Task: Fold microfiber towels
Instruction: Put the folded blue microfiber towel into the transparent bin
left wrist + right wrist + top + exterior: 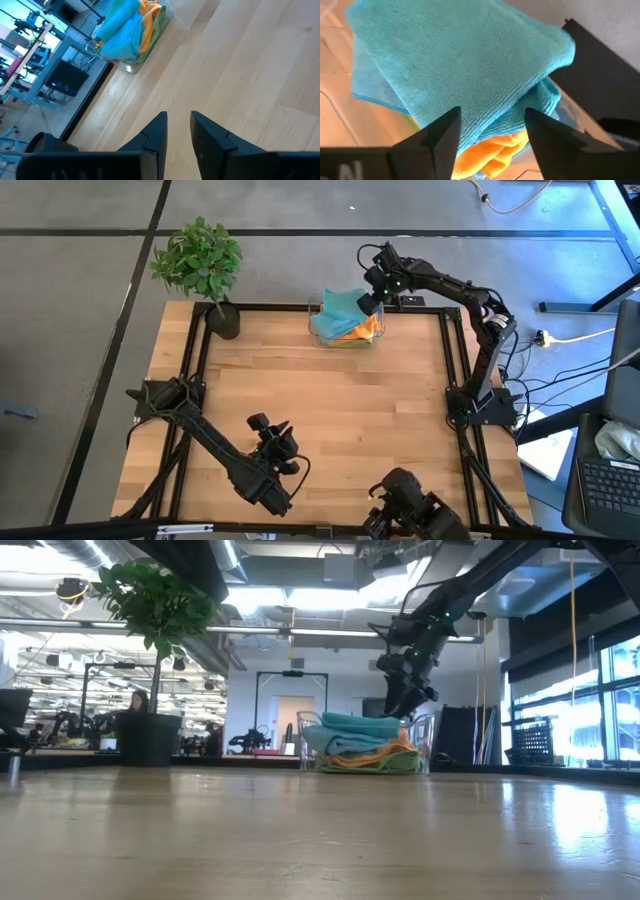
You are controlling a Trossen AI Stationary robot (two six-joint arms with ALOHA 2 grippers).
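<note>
Towels sit stacked in a clear bin at the far edge of the worktop, teal on top, orange and lime green under it. In the low view the pile rises a little above the bin rim.

Right end effector hovers right over the pile's right side, pointing down at it. Right wrist view: its two fingers stand wide apart, straddling the folded edge of the top teal towel, which lies directly ahead between them. No clear contact with the cloth, nothing clamped. The teal towel's fold runs across the fingers' gap, so a straight drop and close looks like the way to pinch that edge.

Left end effector is at the near side of the worktop, well apart from the bin. Left wrist view: fingers partly apart with a narrow gap, bare wood between them, nothing held; the bin and towels show far ahead of it.

Right arm is clearly the nearer one, so the pick falls to it. Judgement: task at the start, no towel laid out on the worktop yet. Risk: grabbing more than one layer, or dragging the bin along
</note>
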